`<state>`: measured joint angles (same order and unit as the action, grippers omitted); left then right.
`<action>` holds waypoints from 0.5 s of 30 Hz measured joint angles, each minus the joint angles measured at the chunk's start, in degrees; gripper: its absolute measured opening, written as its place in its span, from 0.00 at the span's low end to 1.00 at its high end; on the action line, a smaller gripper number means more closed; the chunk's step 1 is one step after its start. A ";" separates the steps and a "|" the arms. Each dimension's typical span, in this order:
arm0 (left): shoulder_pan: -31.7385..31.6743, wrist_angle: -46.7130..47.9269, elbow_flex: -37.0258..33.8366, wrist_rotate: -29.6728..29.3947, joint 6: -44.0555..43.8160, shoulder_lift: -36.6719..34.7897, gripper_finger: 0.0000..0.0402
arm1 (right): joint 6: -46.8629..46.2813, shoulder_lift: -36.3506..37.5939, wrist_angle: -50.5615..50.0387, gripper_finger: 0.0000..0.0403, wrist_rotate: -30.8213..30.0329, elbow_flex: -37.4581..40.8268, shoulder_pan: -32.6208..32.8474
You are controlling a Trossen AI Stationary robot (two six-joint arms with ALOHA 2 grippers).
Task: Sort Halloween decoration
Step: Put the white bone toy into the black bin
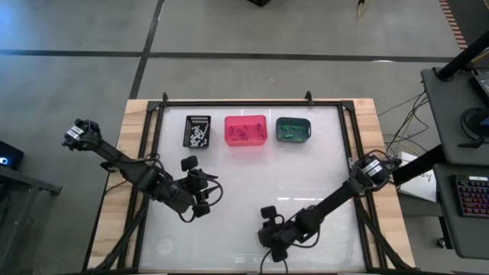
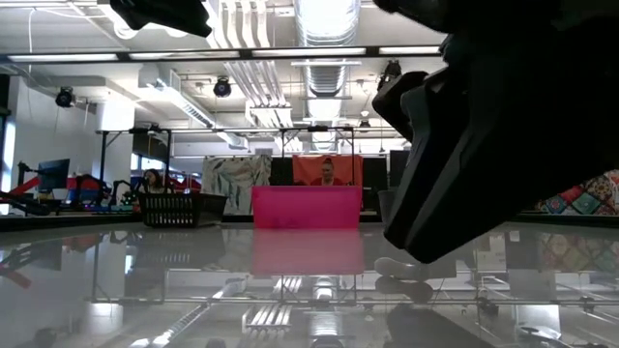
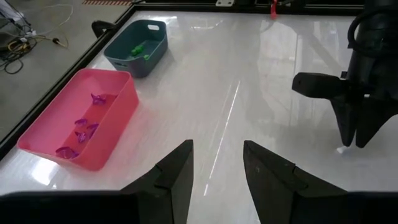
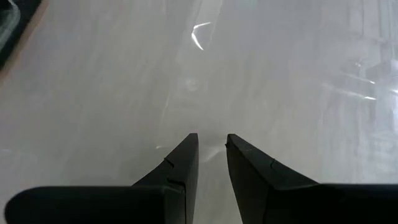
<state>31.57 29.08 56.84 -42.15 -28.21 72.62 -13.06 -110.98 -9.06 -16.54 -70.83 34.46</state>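
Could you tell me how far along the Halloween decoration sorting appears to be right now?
It looks nearly done: white trinkets fill the black bin, purple ones the pink bin, green ones the teal bin. Both the left hand and right hand are open and empty. One loose white trinket shows by the right hand's fingertips.

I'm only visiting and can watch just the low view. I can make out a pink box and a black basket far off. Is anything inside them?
Observer: Yes. The pink bin holds purple trinkets.
Operator: And the black one?
Observer: The black bin holds white trinkets.
Operator: Are those the only boxes?
Observer: No. A teal bin stands on the pink bin's other side, with green trinkets in it.
Operator: Is either claw carrying something?
Observer: No. The left gripper and the right gripper are both open and empty.
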 joint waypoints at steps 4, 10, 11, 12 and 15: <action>0.00 0.01 0.00 0.00 0.00 0.00 0.31 | 0.53 0.09 -1.09 0.18 0.35 -0.38 -0.24; -0.02 0.04 0.00 0.02 0.09 0.00 0.31 | 2.12 0.19 -1.30 0.11 -1.11 -1.79 -0.53; -0.02 0.04 0.00 0.02 0.11 0.00 0.31 | 2.13 0.20 -1.42 0.12 -0.76 -1.82 -0.62; -0.02 0.06 0.00 0.02 0.12 0.00 0.31 | 2.34 0.20 -2.11 0.13 0.06 -2.01 -0.70; -0.02 0.20 0.00 0.02 0.18 0.00 0.31 | 2.43 0.20 -4.37 0.13 -0.04 -2.58 -0.73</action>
<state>31.55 29.28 56.84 -42.13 -28.03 72.62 -10.63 -110.79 -13.43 -16.58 -73.41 33.72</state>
